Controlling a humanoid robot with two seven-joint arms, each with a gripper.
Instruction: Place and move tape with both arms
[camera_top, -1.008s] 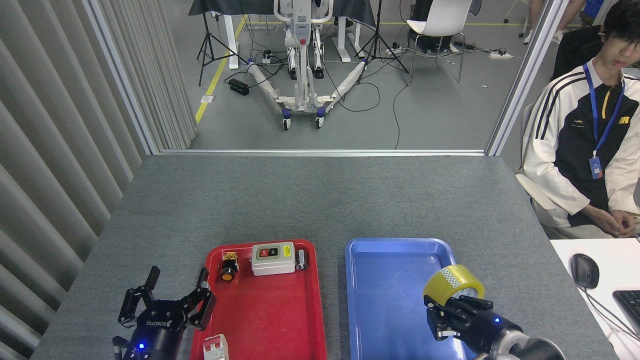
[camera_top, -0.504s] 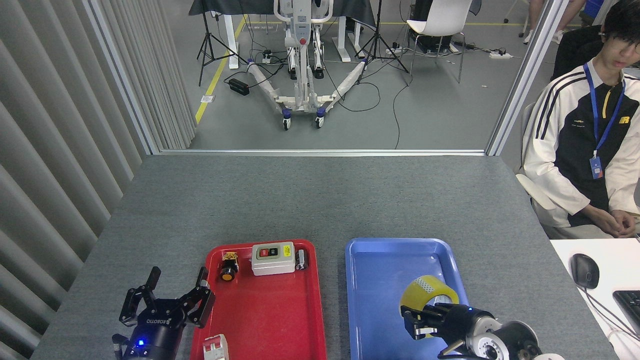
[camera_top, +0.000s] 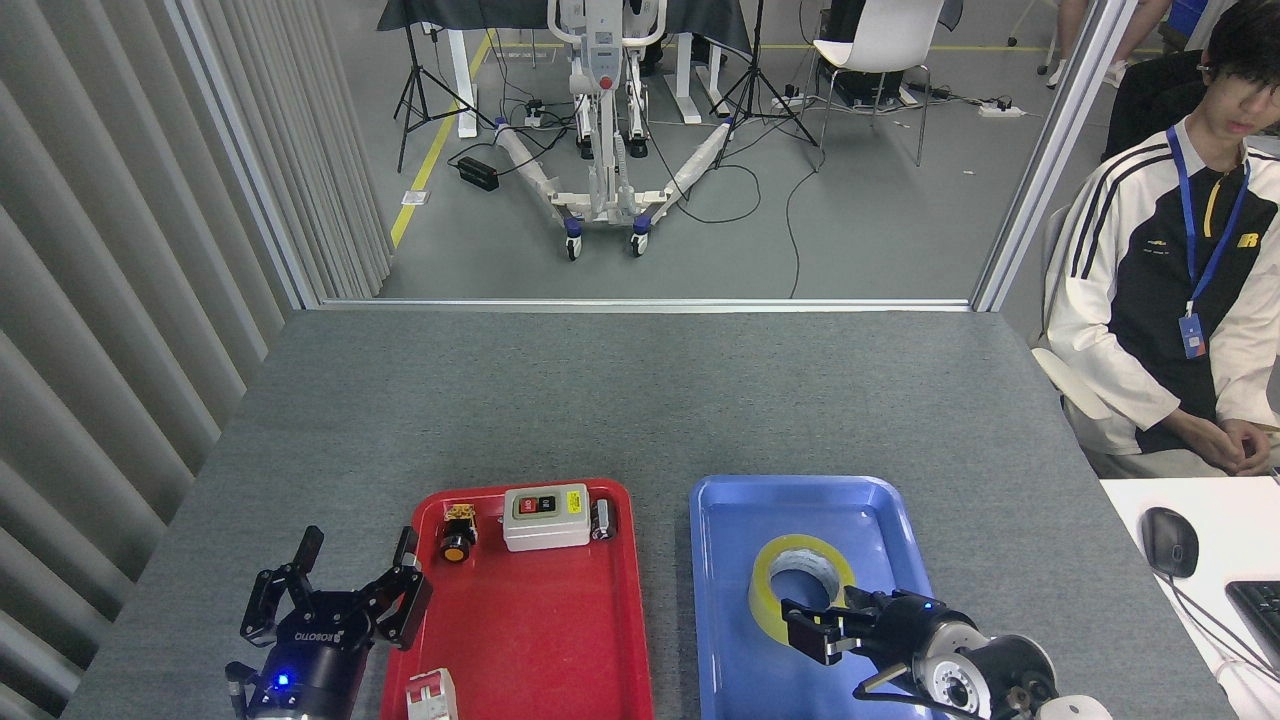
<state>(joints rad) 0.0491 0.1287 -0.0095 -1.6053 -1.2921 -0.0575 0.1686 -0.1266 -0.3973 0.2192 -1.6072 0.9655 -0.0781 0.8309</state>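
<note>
Translucent yellow tape roll (camera_top: 800, 588), lower right of frame, is in the blue plastic tray (camera_top: 730, 560), the right black two-finger gripper (camera_top: 828, 632) at its rim; left gripper (camera_top: 345, 590) is spread empty.

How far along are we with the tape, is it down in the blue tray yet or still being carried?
Done: the tape is in the blue tray, hole facing up. In hand: the right gripper is at the roll's near rim, and I cannot tell whether its fingers have let go or whether the roll rests flat. Left: any release still needed, retreat, then the handover move; the left gripper waits open beside the red tray.
</note>
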